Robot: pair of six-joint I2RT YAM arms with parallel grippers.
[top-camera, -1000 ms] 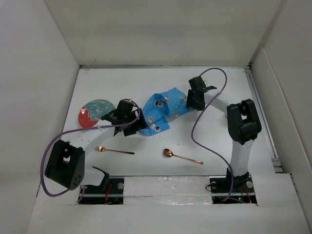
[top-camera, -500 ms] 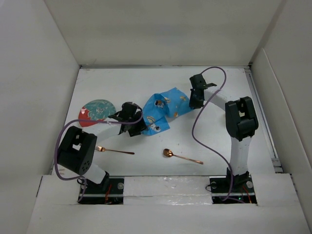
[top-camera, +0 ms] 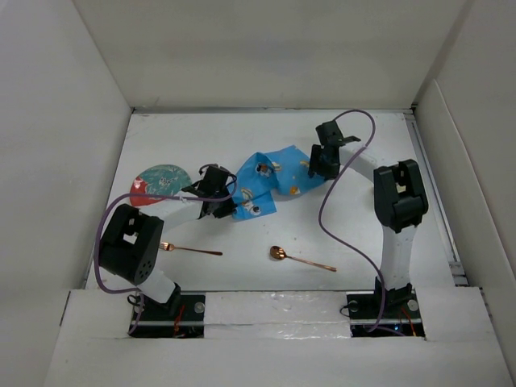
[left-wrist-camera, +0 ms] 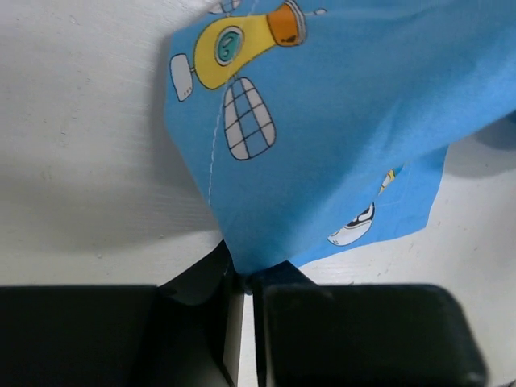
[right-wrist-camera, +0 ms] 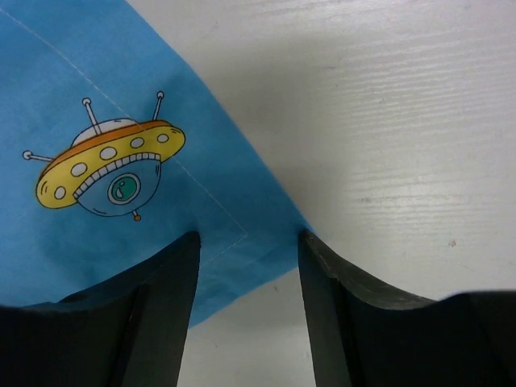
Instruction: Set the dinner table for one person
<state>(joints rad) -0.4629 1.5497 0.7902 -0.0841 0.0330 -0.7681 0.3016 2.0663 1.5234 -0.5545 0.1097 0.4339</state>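
The blue space-patterned placemat (top-camera: 270, 181) lies rumpled in the middle of the white dinner table (top-camera: 201, 133). My left gripper (top-camera: 227, 199) is shut on the cloth's near-left corner; in the left wrist view the placemat (left-wrist-camera: 339, 121) rises in a fold from the pinched jaws of that gripper (left-wrist-camera: 244, 278). My right gripper (top-camera: 318, 167) stands open at the cloth's right corner. In the right wrist view that gripper (right-wrist-camera: 248, 242) straddles the placemat (right-wrist-camera: 81, 89) corner, and its fingers (right-wrist-camera: 165, 282) do not press on it.
A round teal and red plate (top-camera: 157, 184) sits left of the left gripper. A copper fork (top-camera: 190, 249) and a copper spoon (top-camera: 300, 259) lie near the front edge. White walls enclose the table on three sides.
My left gripper has closed on the placemat's corner, and it has moved lower toward the table. The cloth has bunched and shifted slightly. The right gripper has stayed at the right corner.
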